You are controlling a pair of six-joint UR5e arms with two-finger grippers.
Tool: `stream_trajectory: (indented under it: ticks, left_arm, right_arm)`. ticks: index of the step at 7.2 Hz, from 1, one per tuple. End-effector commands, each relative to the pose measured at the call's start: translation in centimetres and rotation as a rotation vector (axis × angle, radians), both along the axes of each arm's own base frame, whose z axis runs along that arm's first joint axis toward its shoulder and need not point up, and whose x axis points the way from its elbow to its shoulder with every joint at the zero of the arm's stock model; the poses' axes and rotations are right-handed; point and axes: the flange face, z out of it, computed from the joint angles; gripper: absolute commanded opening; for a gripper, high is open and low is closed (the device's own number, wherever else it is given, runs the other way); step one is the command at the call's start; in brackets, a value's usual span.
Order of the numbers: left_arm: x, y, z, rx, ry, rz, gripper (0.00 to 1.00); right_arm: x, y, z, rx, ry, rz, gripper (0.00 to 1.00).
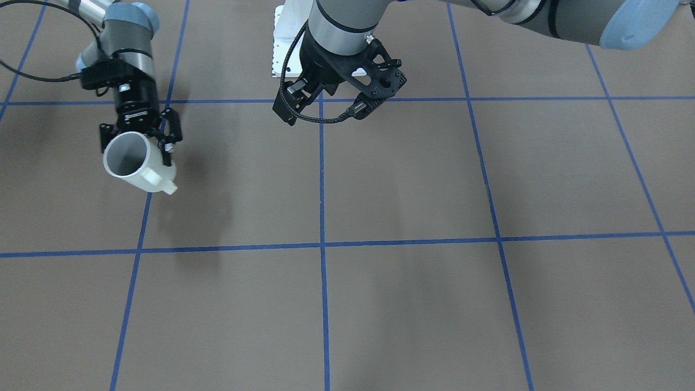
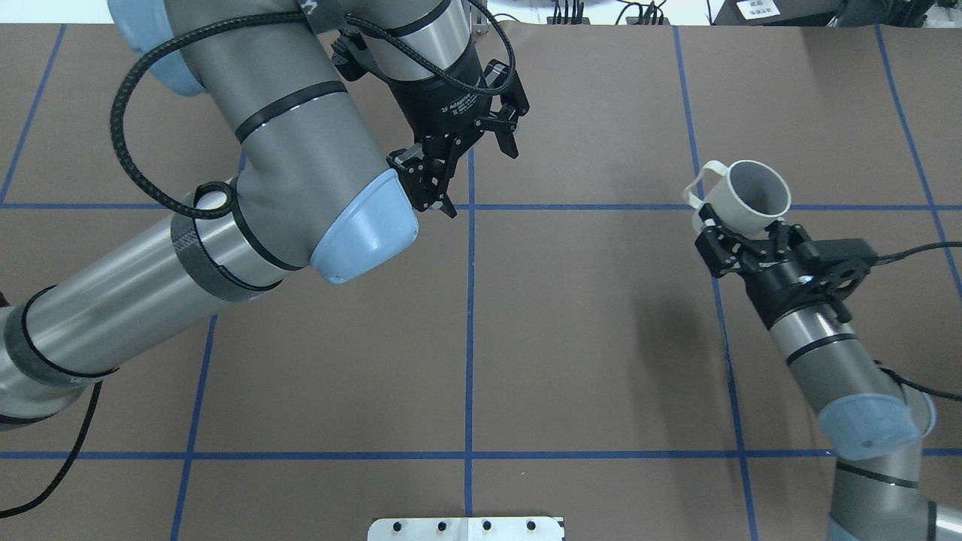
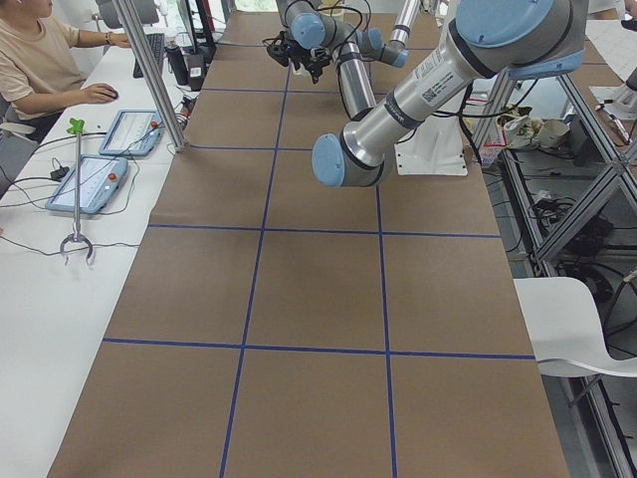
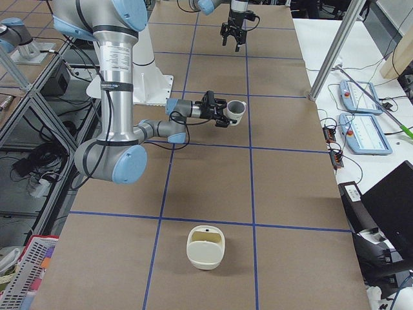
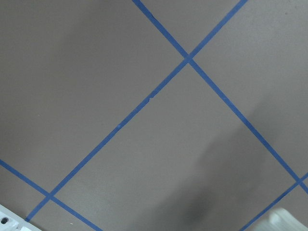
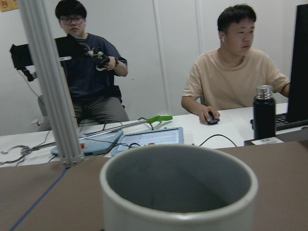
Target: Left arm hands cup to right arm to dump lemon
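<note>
**Table** (image 2: 601, 338): one, brown, marked in blue tape squares.

**Arms:** two. The left arm (image 2: 225, 248) reaches over the table's middle. The right arm (image 2: 827, 353) works on its own side.

**Tub** (image 4: 205, 248): one, cream, seen only in the right side view. It stands on the table well apart from the cup, further toward the robot's right end.

**Grippers:** two. The left gripper (image 2: 481, 184) has its jaws spread wide with nothing between them. The right gripper (image 2: 745, 225) lies about level and is clamped around the cup's body from the robot's side.

**Cup** (image 2: 729, 207): one, held clear above the table. Its long axis is near upright, with the mouth up. The handle is on the side toward the left arm.

**Lemon:** none visible. The cup's grey inside shows no yellow-green piece in the overhead, front or right wrist views. The rim hides part of the bottom, so I cannot tell whether it is inside.

**Operators** (image 6: 231, 77): two, seated beyond the table.

**Finding:** the hand-over reads as done and dumping remains. The move turns on the cup's axis. The mouth faces up, so the right wrist must roll it past level. If the tub is the target, it lies to the right of the cup, and only the right arm is near it. The cup would have to travel there before tipping.
</note>
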Motion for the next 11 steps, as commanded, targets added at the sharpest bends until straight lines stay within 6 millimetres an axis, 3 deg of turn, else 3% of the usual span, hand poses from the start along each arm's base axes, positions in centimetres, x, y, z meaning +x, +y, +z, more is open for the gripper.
stream_trajectory:
  ticks: [1,3,4,6,7,8,9,11]
  left_arm:
    - [0.3,0.1,0.2,-0.004,-0.008,0.001,1.0]
    - [0.3,0.1,0.3,-0.007,-0.01,-0.004,1.0]
    - [0.6,-0.1,1.3,-0.008,-0.019,0.001,1.0]
    - [0.7,-0.2,1.3,-0.005,-0.024,-0.002,1.0]
    - [0.8,-0.3,1.5,-0.002,-0.031,-0.009,1.0]
    - [0.7,-0.2,1.3,-0.003,-0.029,-0.011,1.0]
    - [0.6,-0.1,1.2,-0.003,-0.027,-0.014,1.0]
    - [0.5,-0.1,1.2,0.001,-0.029,-0.019,1.0]
  right_arm:
    - [10.2,-1.2,6.0,-0.056,-0.043,0.017,0.0]
    - [18.7,2.0,12.3,-0.163,-0.157,0.05,0.0]
    - [20.9,2.8,16.4,-0.199,-0.234,0.089,0.0]
    - [28.2,8.1,26.7,-0.167,-0.381,0.063,0.0]
    - [29.1,8.5,27.1,-0.173,-0.434,0.075,0.0]
    - [30.6,9.6,27.4,-0.199,-0.66,0.094,0.0]
    - [31.4,10.1,27.4,-0.205,-0.726,0.08,0.0]
    - [32.1,10.0,27.0,-0.263,-0.996,0.093,0.0]
